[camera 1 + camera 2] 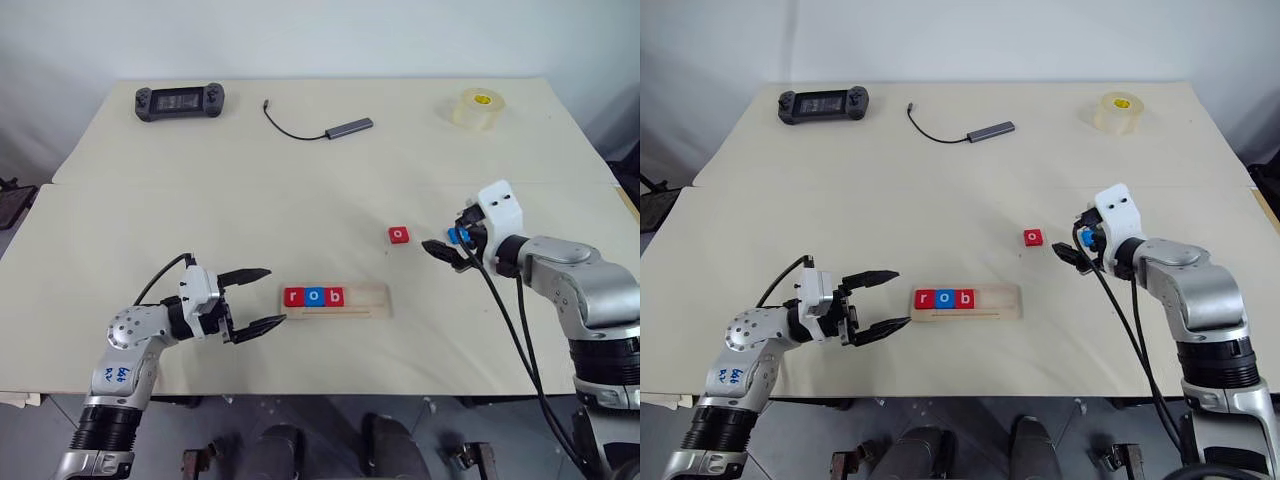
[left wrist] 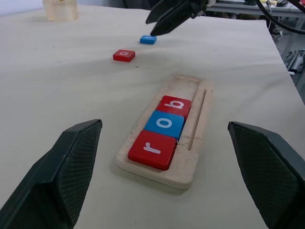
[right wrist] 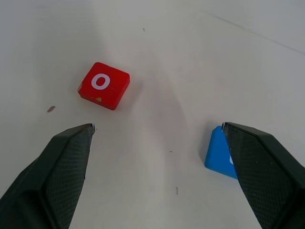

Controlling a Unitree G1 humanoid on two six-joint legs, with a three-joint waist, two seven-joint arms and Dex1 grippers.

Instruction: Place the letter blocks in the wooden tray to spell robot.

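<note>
controller (image 1: 180, 101), cable hub (image 1: 348, 127), tape roll (image 1: 477, 108) lie at table's far edge.

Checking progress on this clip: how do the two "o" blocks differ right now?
The blue o block sits in the wooden tray, touching the r and b blocks; the red o block lies loose on the table, alone. Colours differ: blue versus red. Both are square, flat and face up, with a white lowercase o.

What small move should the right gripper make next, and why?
Probably shift the open right gripper toward the red o block and lower around it. The wooden tray already holds r, o, b, so o comes next; the blue block sits beside one finger.
</note>
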